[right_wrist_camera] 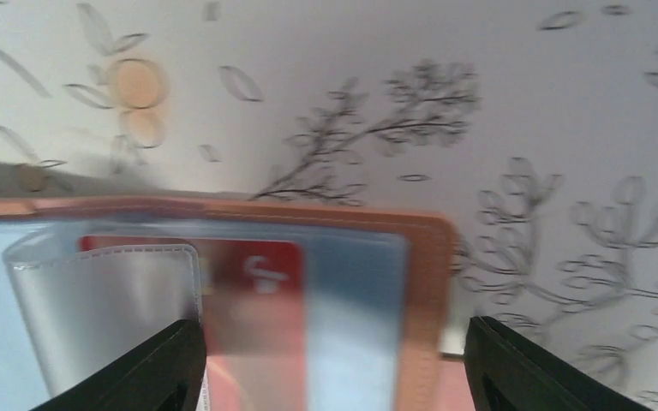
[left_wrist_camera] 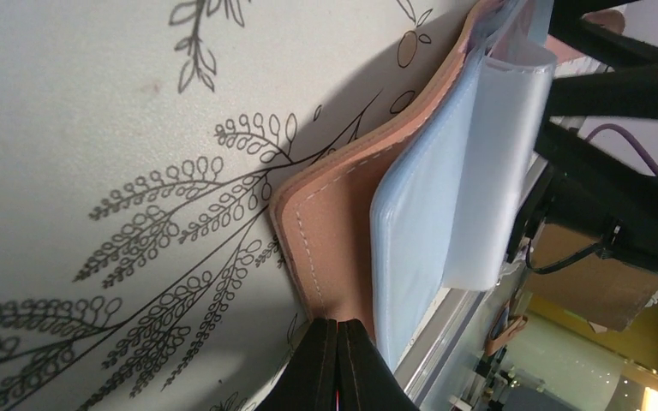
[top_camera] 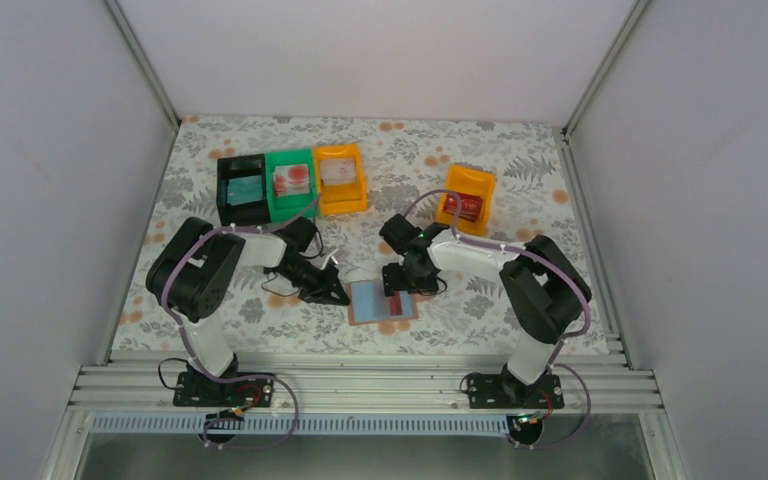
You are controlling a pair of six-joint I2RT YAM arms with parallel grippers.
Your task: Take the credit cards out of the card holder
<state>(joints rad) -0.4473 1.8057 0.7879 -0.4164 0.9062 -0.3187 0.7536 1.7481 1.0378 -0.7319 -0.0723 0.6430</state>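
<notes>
The card holder (top_camera: 380,301) lies open on the cloth near the front. It is brownish-pink outside with pale blue sleeves (left_wrist_camera: 428,197). A dark red credit card (right_wrist_camera: 261,278) with white print sits in a sleeve on its right half and also shows in the top view (top_camera: 398,302). My left gripper (left_wrist_camera: 340,330) is shut, its tips resting on the holder's cover edge (left_wrist_camera: 330,248). It is at the holder's left side in the top view (top_camera: 337,294). My right gripper (right_wrist_camera: 334,377) is open wide over the holder, its fingers (right_wrist_camera: 158,368) on either side of the red card.
A black bin (top_camera: 230,205) holding a teal card, a green bin (top_camera: 291,205) and an orange bin (top_camera: 345,200), each with a card, stand in a row at the back left. Another orange bin (top_camera: 470,180) with a dark red card stands at the back right.
</notes>
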